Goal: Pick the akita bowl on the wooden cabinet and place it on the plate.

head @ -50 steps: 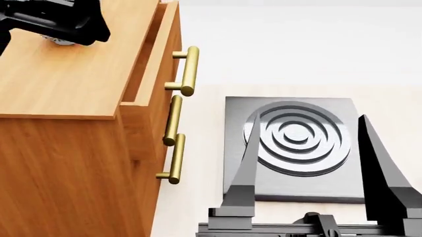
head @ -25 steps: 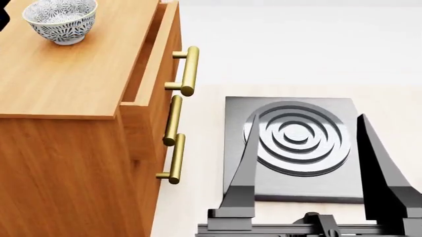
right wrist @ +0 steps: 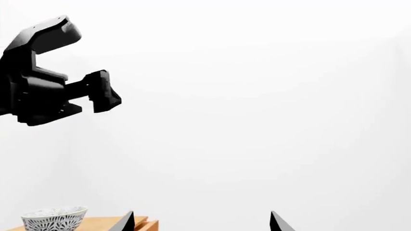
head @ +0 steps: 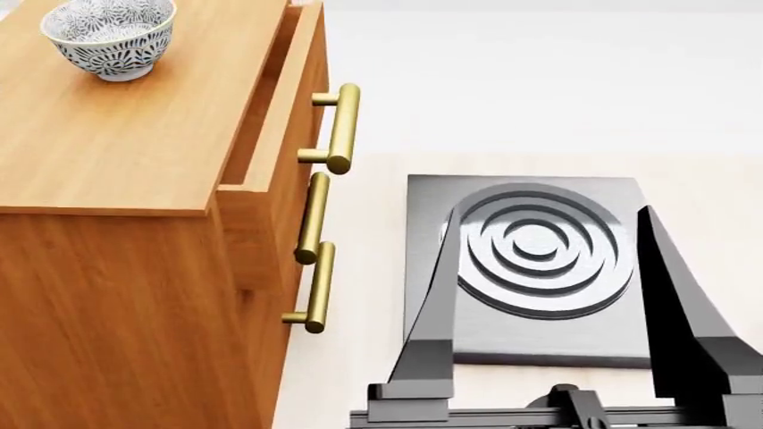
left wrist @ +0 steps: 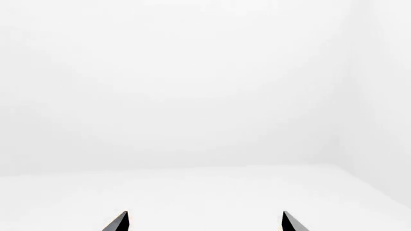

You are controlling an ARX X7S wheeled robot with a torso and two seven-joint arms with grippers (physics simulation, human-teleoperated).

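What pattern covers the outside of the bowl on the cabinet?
A fine dark net-like pattern on white, clearest on the bowl in the head view.

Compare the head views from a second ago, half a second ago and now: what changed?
A second ago a black arm covered the bowl on the cabinet; half a second ago only its edge showed at the left border, now none. The right gripper shifted slightly. Bowl, cabinet and burner stayed put; nothing was grasped.

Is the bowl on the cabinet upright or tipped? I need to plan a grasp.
Upright. The bowl stands on its foot on the cabinet top, rim level, opening upward, empty.
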